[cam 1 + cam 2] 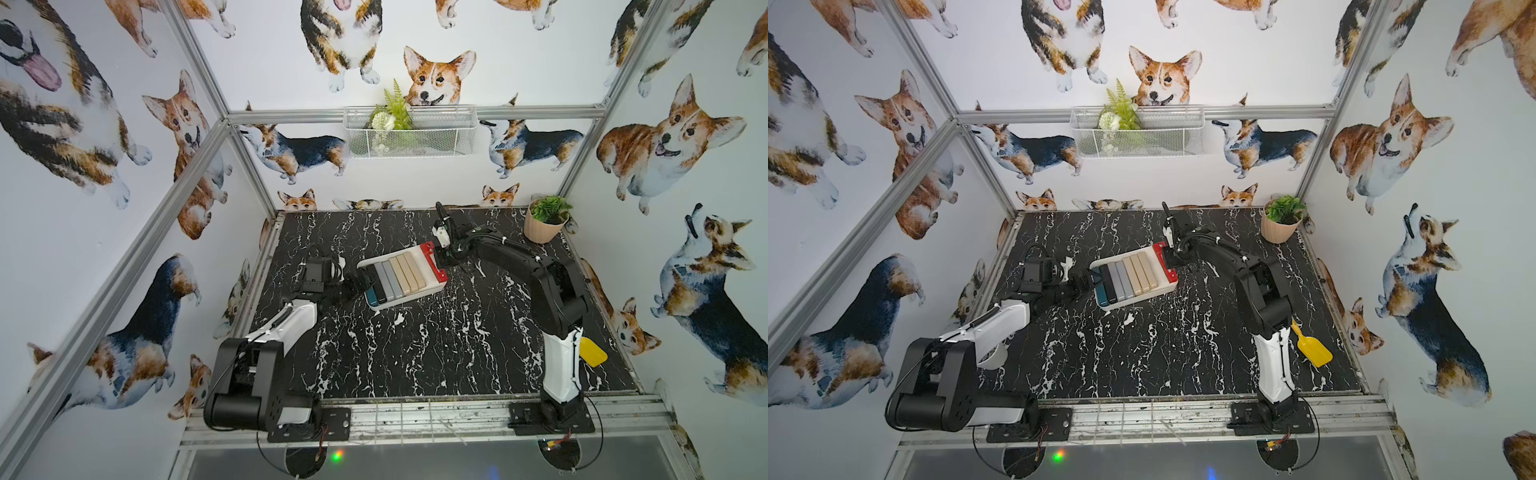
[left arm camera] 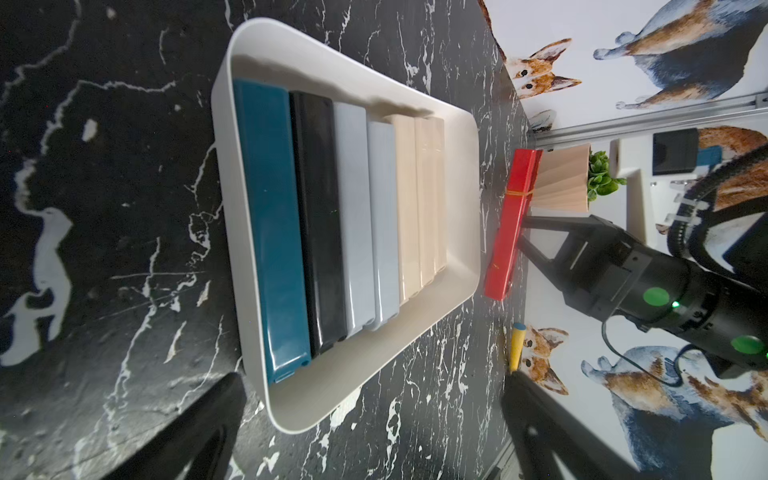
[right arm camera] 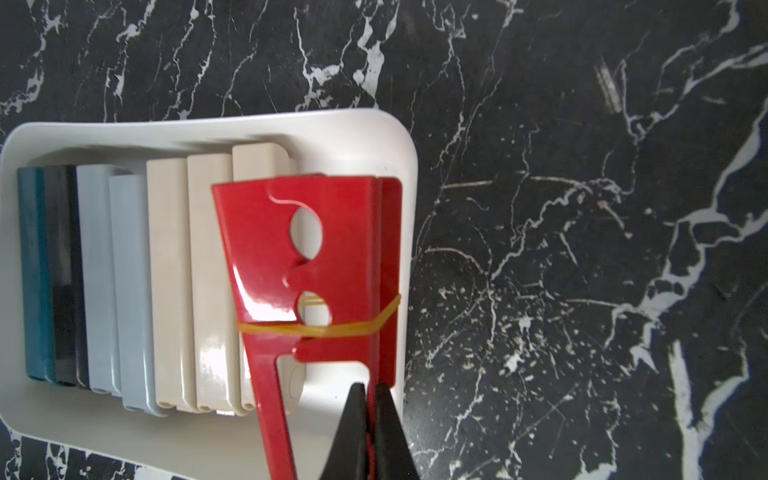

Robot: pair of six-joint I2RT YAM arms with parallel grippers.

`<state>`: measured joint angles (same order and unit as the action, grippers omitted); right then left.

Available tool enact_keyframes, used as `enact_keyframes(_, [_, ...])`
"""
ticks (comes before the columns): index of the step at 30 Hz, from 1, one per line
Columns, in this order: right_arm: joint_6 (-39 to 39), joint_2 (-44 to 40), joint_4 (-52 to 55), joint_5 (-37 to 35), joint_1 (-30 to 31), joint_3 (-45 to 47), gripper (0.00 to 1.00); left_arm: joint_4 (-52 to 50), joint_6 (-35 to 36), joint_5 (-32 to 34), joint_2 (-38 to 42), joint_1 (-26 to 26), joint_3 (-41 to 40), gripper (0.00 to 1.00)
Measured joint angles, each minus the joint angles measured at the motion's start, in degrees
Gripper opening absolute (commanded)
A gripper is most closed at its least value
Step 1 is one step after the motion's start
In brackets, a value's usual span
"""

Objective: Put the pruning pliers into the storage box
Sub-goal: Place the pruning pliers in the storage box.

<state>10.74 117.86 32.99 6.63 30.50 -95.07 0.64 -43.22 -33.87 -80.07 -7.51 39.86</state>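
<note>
The storage box (image 1: 376,306), a shallow white tray (image 3: 208,124), lies mid-table in both top views (image 1: 1142,296). Inside it, side by side, lie teal (image 2: 270,224), black (image 2: 320,224), two grey (image 2: 357,216) and three beige (image 2: 419,199) pruning pliers. My right gripper (image 3: 372,390) is shut on the red pruning pliers (image 3: 332,249), which are bound with a rubber band. It holds them just above the box's right end (image 1: 434,262), beside the beige ones. My left gripper (image 2: 374,376) stands open and empty at the box's left end (image 1: 359,282).
A potted plant (image 1: 546,220) stands at the back right corner. A yellow shovel (image 1: 1312,347) lies by the right arm's base. A white wire basket (image 1: 409,133) with greenery hangs on the back wall. The table top (image 1: 415,353) is black marble.
</note>
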Motion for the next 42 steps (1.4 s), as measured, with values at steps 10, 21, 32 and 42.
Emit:
enact_keyframes(10, [-0.02,4.92,0.72,-0.24,0.70,-5.20,0.00,0.13,0.61,-0.72,-0.33,0.92,0.07,1.00])
enact_keyframes(21, [-0.02,8.35,1.86,-0.74,1.75,-8.15,0.00,0.22,0.63,-1.18,-0.59,1.57,0.07,1.00])
enact_keyframes(32, [-0.02,9.27,2.08,-2.16,1.75,-8.20,0.00,0.37,0.83,-1.81,-0.92,2.19,-0.17,1.00])
enact_keyframes(42, [0.02,10.05,2.08,-2.19,1.81,-8.20,0.00,1.14,0.83,-2.03,-0.90,2.34,-0.46,1.00])
